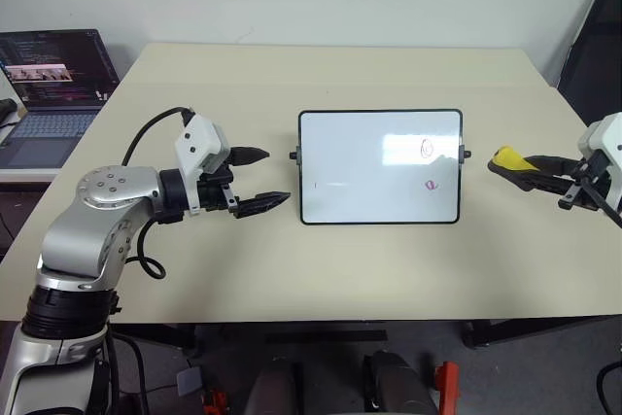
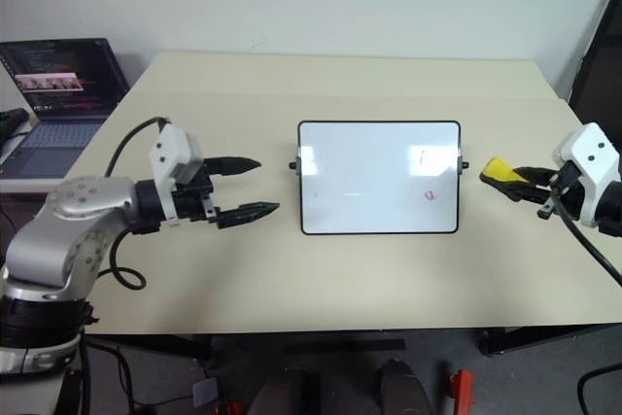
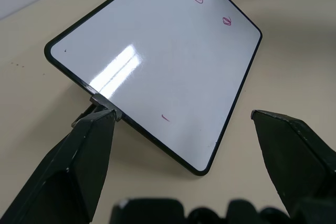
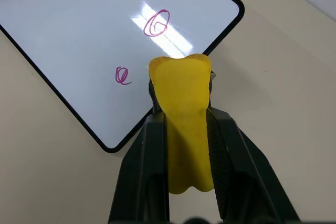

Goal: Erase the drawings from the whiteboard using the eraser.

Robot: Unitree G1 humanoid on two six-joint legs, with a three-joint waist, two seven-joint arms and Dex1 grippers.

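The whiteboard [image 1: 360, 167] sits raised on a stand at the middle of the beige table, black-framed. Two pink-purple drawings sit near its right side: an oval loop [image 1: 426, 149] and a small squiggle [image 1: 431, 184]. A third tiny stroke [image 3: 165, 118] marks the board near its left edge. My right gripper [image 1: 513, 166] hovers just right of the board, shut on the yellow eraser [image 1: 506, 156], which sticks out past the fingertips toward the board's right knob. My left gripper [image 1: 278, 177] is open just left of the board, holding nothing, with one finger [image 3: 84, 156] close to the left knob.
An open laptop [image 1: 53, 85] stands on a side desk beyond the table's left edge. A dark object [image 1: 595, 46] leans by the wall at the far right. The table's front edge [image 1: 292, 318] runs close below the arms.
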